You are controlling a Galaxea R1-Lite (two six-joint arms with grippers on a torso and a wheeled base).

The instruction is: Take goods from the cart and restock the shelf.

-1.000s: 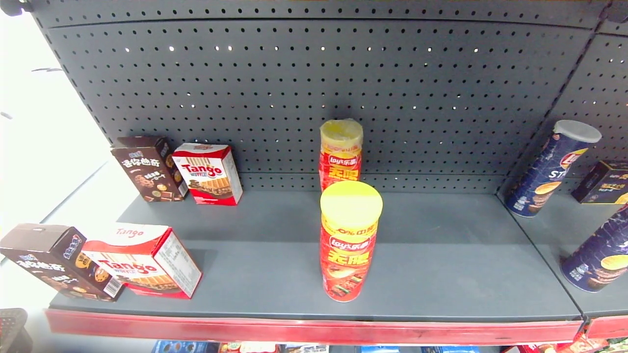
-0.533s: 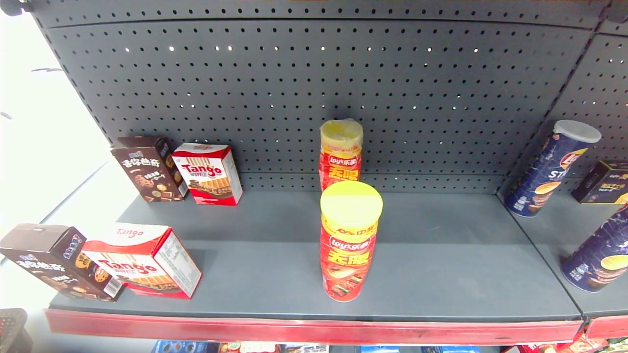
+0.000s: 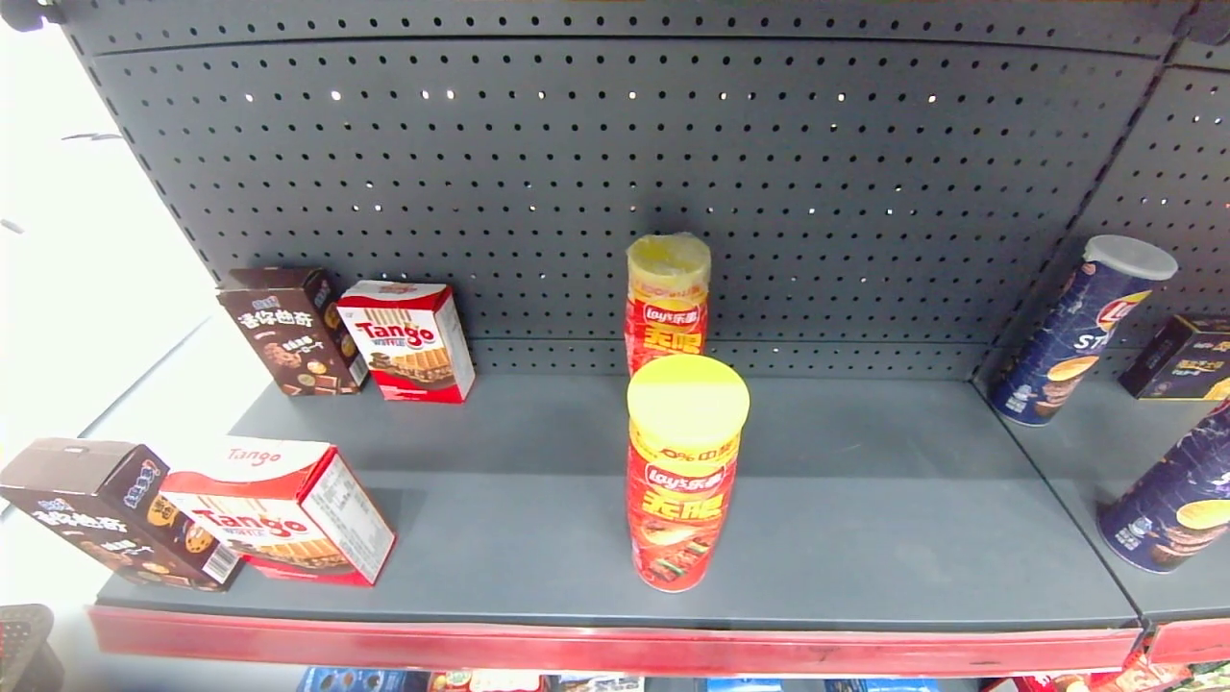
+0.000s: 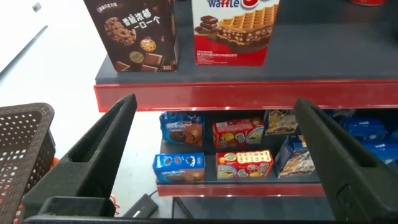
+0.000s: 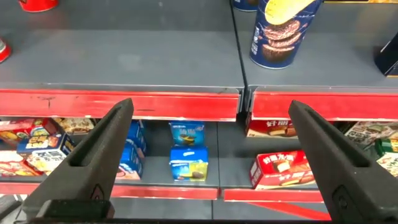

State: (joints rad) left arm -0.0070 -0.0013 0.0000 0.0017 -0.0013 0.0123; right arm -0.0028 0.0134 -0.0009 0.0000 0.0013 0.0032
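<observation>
The grey shelf (image 3: 846, 519) with a red front strip carries two red chip cans with yellow lids, one near the front (image 3: 684, 471) and one at the back (image 3: 667, 300). On its left stand two brown cookie boxes (image 3: 288, 329) (image 3: 106, 509) and two red-and-white wafer boxes (image 3: 408, 338) (image 3: 279, 509). My left gripper (image 4: 211, 149) hangs open below the shelf's front edge, facing the brown box (image 4: 134, 34) and wafer box (image 4: 235, 31). My right gripper (image 5: 208, 149) is open too, in front of the red strip (image 5: 124, 102), holding nothing.
Dark blue chip cans (image 3: 1081, 327) (image 3: 1168, 505) and a dark box (image 3: 1177, 358) stand on the neighbouring shelf at right. A lower shelf holds blue and red snack boxes (image 4: 239, 134) (image 5: 186, 162). A brown basket (image 4: 22, 155) sits at the left.
</observation>
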